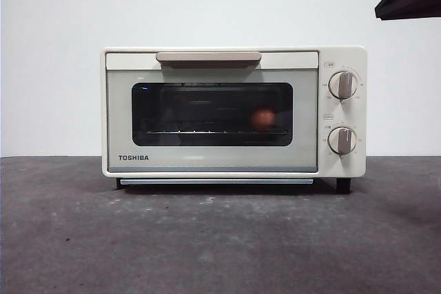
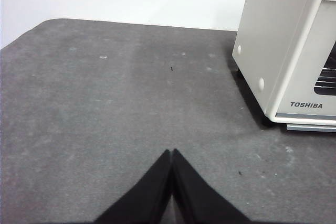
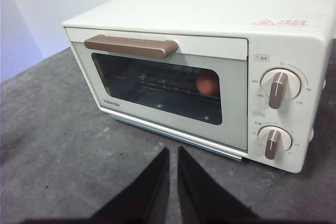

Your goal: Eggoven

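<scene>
With the egg already on the rack inside the closed TOSHIBA toaster oven, what's left looks like backing off w/o bumping the handle (right gripper nearly clenched, empty, well clear of the door; left gripper clenched over bare counter).

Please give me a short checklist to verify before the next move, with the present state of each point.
1. Egg inside the oven, on the rack: ok.
2. Oven door shut, handle up: ok.
3. Right gripper off the oven, holding nothing: ok.
4. Left gripper beside the oven, holding nothing: ok.
5. Knobs set correctly: cannot tell.
</scene>
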You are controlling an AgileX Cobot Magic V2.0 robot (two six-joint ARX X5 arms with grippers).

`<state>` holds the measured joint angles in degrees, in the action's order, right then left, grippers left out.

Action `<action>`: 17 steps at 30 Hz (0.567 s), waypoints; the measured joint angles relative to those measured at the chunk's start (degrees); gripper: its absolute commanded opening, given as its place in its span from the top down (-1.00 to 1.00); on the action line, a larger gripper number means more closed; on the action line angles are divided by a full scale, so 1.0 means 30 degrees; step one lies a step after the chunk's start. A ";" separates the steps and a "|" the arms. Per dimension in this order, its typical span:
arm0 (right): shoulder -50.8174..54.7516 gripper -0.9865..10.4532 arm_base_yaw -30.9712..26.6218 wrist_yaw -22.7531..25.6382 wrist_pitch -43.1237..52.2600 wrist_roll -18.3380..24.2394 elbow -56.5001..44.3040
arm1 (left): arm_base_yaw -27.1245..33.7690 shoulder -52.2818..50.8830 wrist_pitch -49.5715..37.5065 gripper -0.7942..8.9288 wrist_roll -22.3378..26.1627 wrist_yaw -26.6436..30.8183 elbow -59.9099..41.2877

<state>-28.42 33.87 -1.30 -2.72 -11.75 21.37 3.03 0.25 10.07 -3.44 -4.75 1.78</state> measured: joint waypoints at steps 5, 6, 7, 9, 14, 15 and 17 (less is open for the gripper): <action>0.0000 0.82 0.0000 0.0000 0.0000 0.0000 0.0000 | 0.0007 0.0000 0.0000 0.82 -0.0146 0.0000 0.0000; 0.0000 0.82 0.0000 0.0000 0.0000 0.0000 0.0000 | 0.0000 0.0000 0.0000 0.82 -0.0168 0.0000 0.0000; 0.0000 0.82 0.0000 0.0000 0.0000 0.0000 0.0000 | 0.0007 0.0000 0.0000 0.82 -0.0182 0.0000 0.0000; 0.0000 0.82 0.0000 0.0000 0.0000 0.0000 0.0000 | 0.0000 0.0000 0.0000 0.82 -0.0182 0.0000 0.0000; 0.0000 0.82 0.0000 0.0000 0.0000 0.0000 0.0000 | 0.0000 0.0000 0.0000 0.82 -0.0182 0.0000 0.0000; 0.0000 0.82 0.0000 0.0000 0.0000 0.0000 0.0000 | 0.0000 0.0000 0.0000 0.82 -0.0182 0.0000 0.0000; 0.0000 0.82 0.0000 0.0000 0.0000 0.0000 0.0000 | 0.0000 0.0000 0.0000 0.82 -0.0182 0.0000 0.0000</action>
<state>-28.42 33.87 -1.30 -2.72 -11.75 21.37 3.03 0.25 10.07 -3.99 -4.75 1.78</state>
